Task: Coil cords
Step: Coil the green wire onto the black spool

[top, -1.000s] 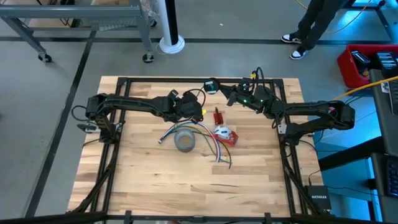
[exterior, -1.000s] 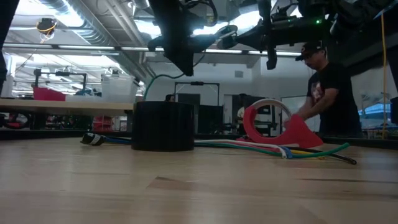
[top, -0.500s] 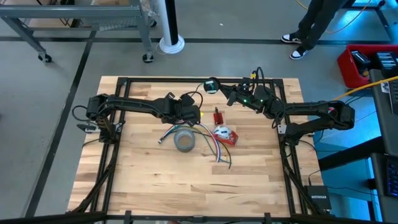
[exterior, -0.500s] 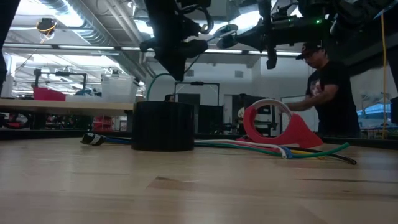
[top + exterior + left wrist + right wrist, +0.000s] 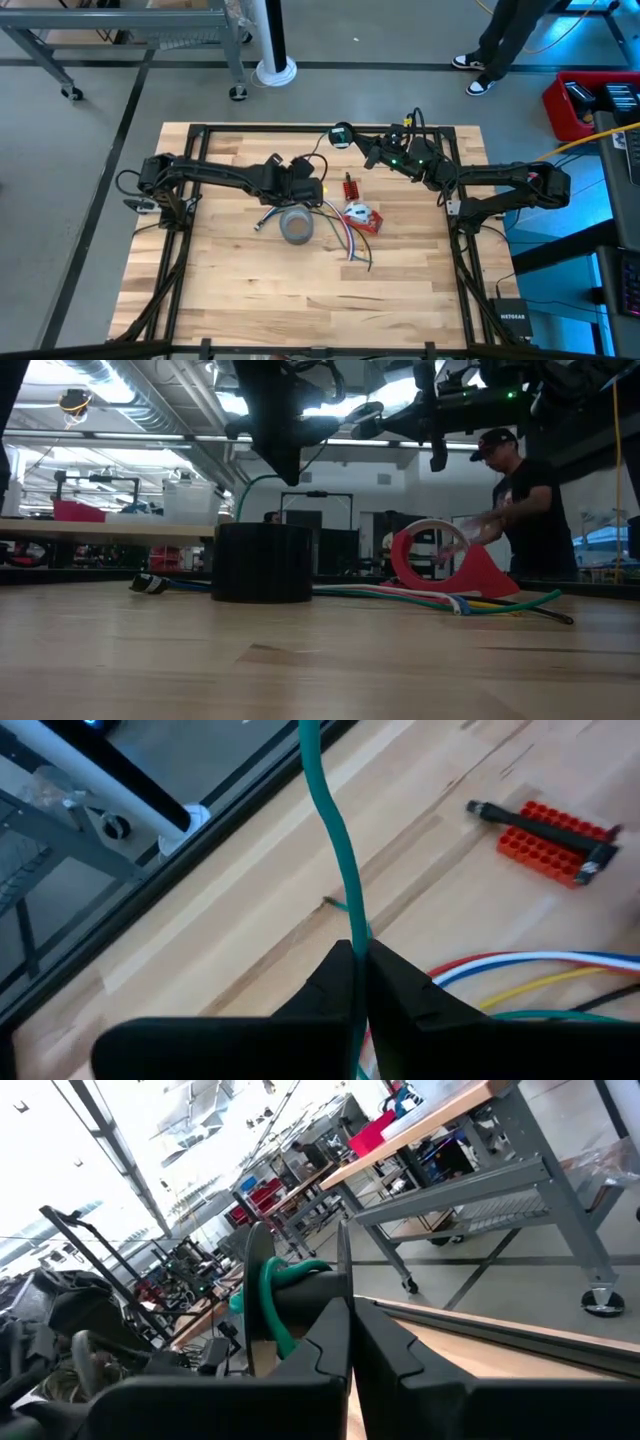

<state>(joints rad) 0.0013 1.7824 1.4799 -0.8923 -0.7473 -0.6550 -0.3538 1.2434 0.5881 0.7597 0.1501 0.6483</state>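
Both tools clenched: left tool on green cord (image 5: pixel 338 860), right tool (image 5: pixel 350 1315) on the black spool's rim.

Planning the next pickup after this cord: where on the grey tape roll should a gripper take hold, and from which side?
The grey tape roll lies flat on the table, hole facing up. Probably best to come straight down and pinch its wall, one finger in the hole, one outside. Choose the near-side wall, away from the loose cords beside it.
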